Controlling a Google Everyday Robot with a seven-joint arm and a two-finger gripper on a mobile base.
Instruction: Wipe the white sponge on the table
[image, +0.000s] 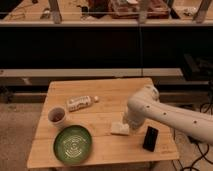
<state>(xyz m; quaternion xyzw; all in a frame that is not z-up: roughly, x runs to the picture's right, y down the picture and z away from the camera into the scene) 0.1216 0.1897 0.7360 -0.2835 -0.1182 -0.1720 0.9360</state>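
My hand is still above the table, near the white sponge, lower middle of the frame on the surface, its grip I cannot tell, so I judge the reach still under way and the wiping strokes yet to come.

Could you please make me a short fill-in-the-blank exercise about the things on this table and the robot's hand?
1. The plate at the front left corner of the table is ____ in colour.
2. The white bottle lies on its ____.
3. The hand is above the table near the white sponge, which lies between the plate and the black ____.

Missing words: green; side; phone.
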